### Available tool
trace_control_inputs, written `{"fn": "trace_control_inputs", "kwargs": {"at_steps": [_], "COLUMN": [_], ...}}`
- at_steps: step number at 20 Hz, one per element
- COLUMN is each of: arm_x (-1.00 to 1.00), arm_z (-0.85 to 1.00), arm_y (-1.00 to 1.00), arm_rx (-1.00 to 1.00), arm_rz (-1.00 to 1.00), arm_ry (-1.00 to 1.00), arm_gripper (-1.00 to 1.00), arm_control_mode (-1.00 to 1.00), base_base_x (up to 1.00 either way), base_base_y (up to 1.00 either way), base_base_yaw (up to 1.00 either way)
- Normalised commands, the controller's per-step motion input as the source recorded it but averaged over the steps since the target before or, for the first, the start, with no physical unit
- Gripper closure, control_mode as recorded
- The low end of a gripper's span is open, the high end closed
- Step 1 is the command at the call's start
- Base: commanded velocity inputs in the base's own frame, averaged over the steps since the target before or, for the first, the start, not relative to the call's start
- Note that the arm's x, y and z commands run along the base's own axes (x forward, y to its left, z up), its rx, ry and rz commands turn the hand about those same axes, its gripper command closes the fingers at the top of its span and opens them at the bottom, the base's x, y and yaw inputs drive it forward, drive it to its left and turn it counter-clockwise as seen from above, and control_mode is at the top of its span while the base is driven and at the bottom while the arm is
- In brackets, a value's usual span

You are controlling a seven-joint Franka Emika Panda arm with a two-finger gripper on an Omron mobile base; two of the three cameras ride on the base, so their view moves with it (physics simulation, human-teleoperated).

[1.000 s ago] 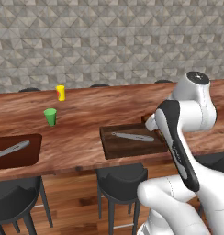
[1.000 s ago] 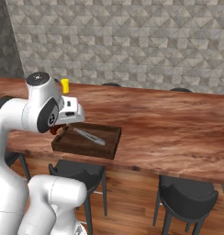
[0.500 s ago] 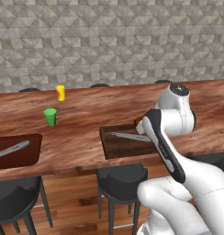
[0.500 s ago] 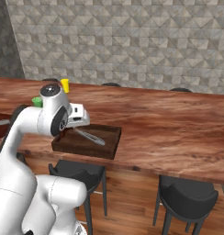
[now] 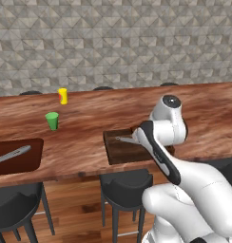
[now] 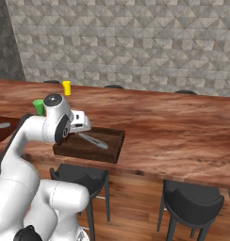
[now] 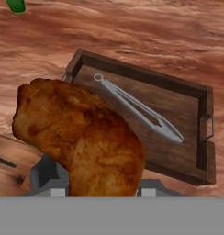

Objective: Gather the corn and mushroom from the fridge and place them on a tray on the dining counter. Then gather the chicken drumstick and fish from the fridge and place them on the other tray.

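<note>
My gripper (image 7: 99, 184) is shut on the chicken drumstick (image 7: 81, 135), a big golden-brown piece held between its fingers. Just beyond and below it lies a dark wooden tray (image 7: 180, 108) with grey tongs (image 7: 141, 110) across it. From the right base view my hand (image 6: 81, 122) hovers over the left end of that tray (image 6: 110, 146) on the dining counter (image 6: 173, 136). In the left base view the forearm covers the right part of the tray (image 5: 119, 149). A second dark tray (image 5: 27, 159) with tongs (image 5: 11, 154) sits further left on the counter.
A green cup (image 5: 52, 120) and a yellow cup (image 5: 63, 96) stand on the counter left of the near tray. Black stools (image 5: 125, 182) line the counter's front edge, over a wooden floor. A grey tiled wall runs behind the counter.
The arm has swung left and down, bringing the hand with the drumstick over the tray's near end. The grip has stayed the same.
</note>
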Motion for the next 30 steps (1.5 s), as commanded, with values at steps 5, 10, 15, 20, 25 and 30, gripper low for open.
{"fn": "trace_control_inputs", "kwargs": {"at_steps": [5,10,15,20,25,30], "arm_x": [0.21,0.11,0.24,0.34,0.46,0.45], "arm_z": [-0.11,-0.24,-0.25,-0.24,-0.28,-0.25], "arm_y": [0.11,0.14,0.10,0.01,0.03,0.07], "arm_rx": [0.00,0.00,0.00,0.00,0.00,0.00], "arm_rz": [-0.01,-0.02,-0.03,-0.03,-0.03,-0.02], "arm_ry": [0.00,0.00,0.00,0.00,0.05,0.05], "arm_gripper": [1.00,1.00,1.00,1.00,1.00,1.00], "arm_control_mode": [-1.00,-1.00,-1.00,-1.00,-1.00,-1.00], "base_base_x": [0.00,0.00,0.00,0.00,0.00,0.00], "base_base_y": [0.00,0.00,0.00,0.00,0.00,0.00], "base_base_yaw": [0.00,0.00,0.00,0.00,0.00,0.00]}}
